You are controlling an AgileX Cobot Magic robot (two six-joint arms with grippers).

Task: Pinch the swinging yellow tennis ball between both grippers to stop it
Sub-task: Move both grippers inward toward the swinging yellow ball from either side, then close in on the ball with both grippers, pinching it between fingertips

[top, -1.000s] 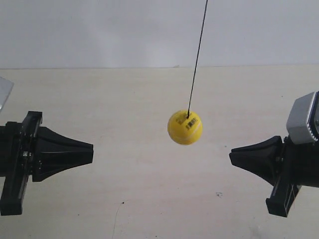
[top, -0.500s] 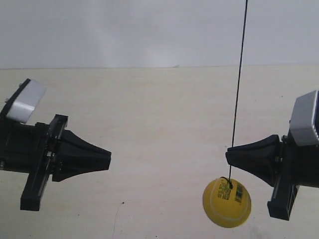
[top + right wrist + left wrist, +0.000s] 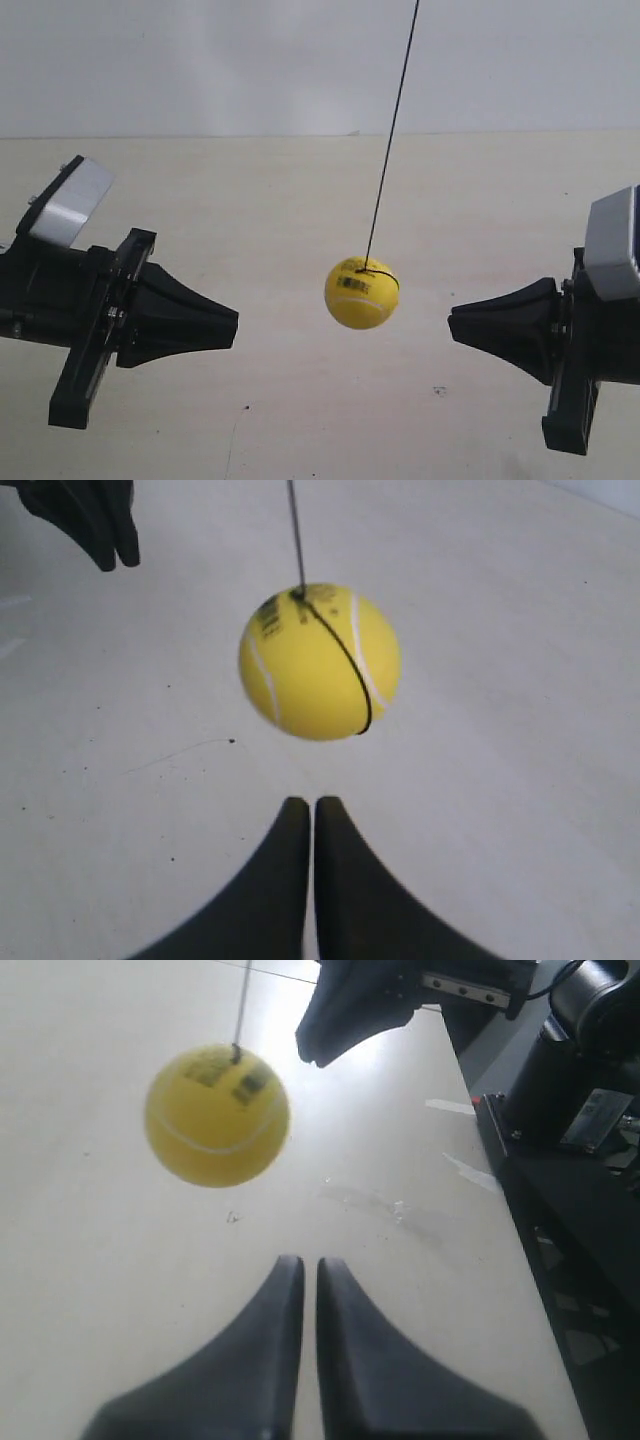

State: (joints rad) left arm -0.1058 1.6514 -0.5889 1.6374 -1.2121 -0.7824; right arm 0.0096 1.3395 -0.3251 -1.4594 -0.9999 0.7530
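The yellow tennis ball (image 3: 362,295) hangs on a thin dark string (image 3: 392,130) between two black wedge grippers, touching neither. The gripper of the arm at the exterior view's left (image 3: 236,325) points at it from about a ball's width away. The gripper of the arm at the exterior view's right (image 3: 450,325) is a little closer. In the left wrist view the ball (image 3: 217,1115) floats ahead and to one side of my shut left gripper (image 3: 302,1260), with the other gripper (image 3: 312,1052) beyond. In the right wrist view the ball (image 3: 320,662) hangs just ahead of my shut right gripper (image 3: 303,800).
A pale beige tabletop (image 3: 300,200) lies under everything, with a white wall (image 3: 200,60) behind. The left wrist view shows the table's edge and black equipment (image 3: 570,1130) past it. Each arm carries a light grey box module (image 3: 68,205).
The ball swung from low beside the tip at the exterior view's right back to the middle and higher. The arm at that view's left moved slightly toward the middle.
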